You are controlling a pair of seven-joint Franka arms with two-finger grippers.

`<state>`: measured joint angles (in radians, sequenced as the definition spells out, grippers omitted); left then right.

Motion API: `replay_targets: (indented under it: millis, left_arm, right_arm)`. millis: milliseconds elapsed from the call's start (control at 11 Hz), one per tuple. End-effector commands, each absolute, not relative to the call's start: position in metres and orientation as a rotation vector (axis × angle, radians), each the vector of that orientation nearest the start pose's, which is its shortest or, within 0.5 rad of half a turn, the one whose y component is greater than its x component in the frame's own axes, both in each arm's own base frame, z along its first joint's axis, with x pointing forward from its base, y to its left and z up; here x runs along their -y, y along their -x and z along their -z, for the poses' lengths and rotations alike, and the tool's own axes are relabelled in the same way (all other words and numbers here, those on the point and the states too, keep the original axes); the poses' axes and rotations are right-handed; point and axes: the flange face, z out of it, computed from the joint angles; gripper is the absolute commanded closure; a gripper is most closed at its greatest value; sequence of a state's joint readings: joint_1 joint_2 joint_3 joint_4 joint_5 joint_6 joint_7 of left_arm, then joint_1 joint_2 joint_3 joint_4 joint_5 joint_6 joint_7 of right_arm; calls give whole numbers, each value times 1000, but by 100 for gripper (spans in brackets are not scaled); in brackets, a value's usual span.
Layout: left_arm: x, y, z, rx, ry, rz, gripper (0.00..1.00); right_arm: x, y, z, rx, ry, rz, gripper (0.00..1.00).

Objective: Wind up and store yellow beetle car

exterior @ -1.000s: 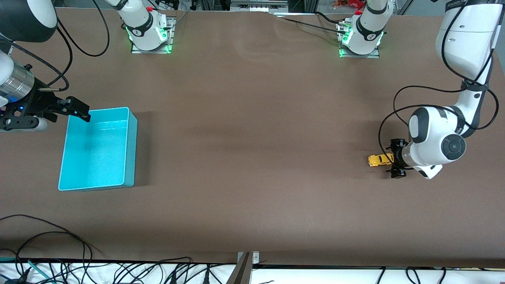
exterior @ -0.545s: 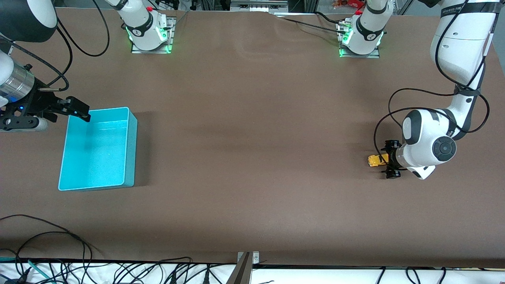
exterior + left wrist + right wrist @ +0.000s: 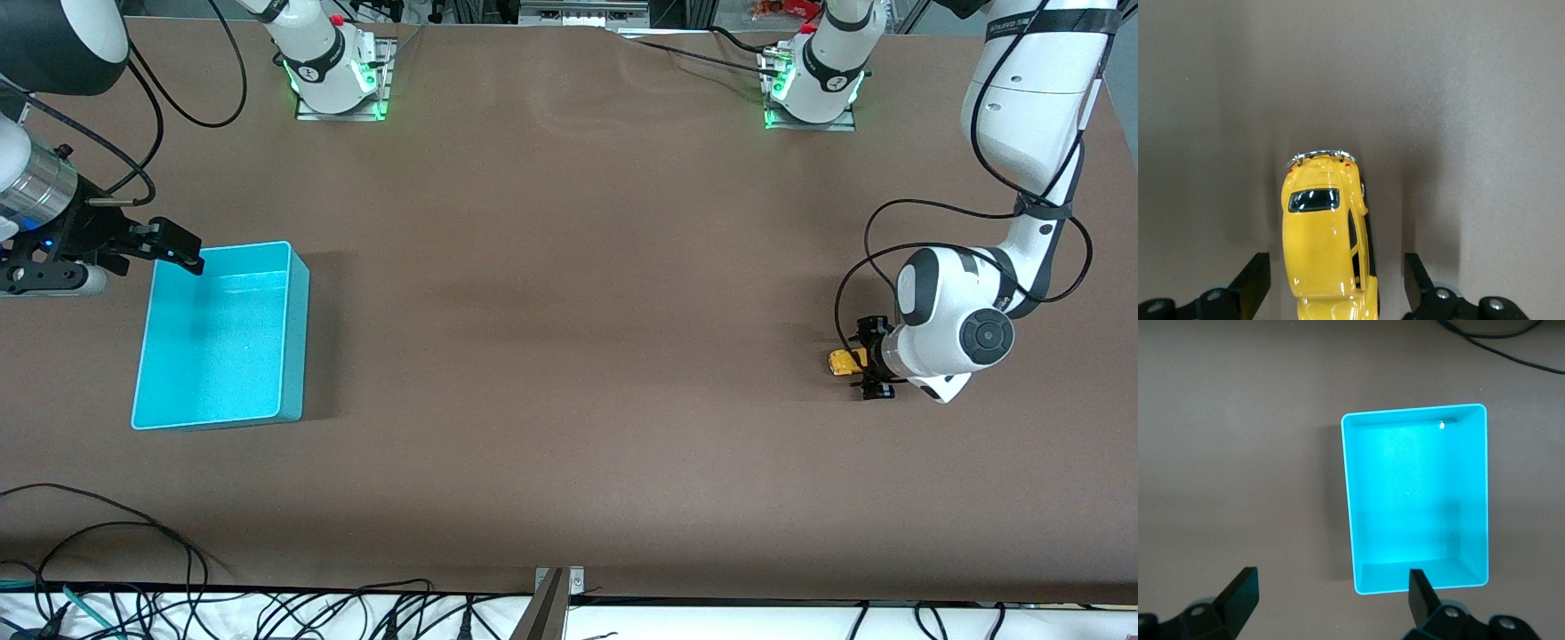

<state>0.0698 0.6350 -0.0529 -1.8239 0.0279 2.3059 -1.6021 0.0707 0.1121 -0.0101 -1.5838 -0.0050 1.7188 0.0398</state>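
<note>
Turquoise bin [image 3: 220, 336] holds nothing we see; right gripper [image 3: 169, 249] over its rim, fingers apart. Left gripper [image 3: 1338, 280] straddles yellow beetle car [image 3: 1328, 233], fingers apart, not touching.

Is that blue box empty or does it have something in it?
Empty. The turquoise bin shows only its bare floor; the yellow beetle car sits on the table.
</note>
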Motion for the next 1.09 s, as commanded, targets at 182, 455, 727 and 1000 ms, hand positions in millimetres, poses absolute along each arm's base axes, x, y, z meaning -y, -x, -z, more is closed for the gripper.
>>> replay_targets:
  millis: [182,455,727,1000]
  left_arm:
    - [-9,-630,-176,-2430,-2225,109,38]
    - [-8,-634,-180,-2418,-2226,98,100]
    - [13,-638,-188,-2364,-2268,75,100]
    - [85,-640,-195,-2226,-2372,58,100]
  right_arm:
    - [-37,-598,-572,44,3146,37,0]
    - [-37,-598,-572,49,3146,37,0]
    - [-36,-598,-572,50,3147,37,0]
    - [-37,-598,-572,49,3146,37,0]
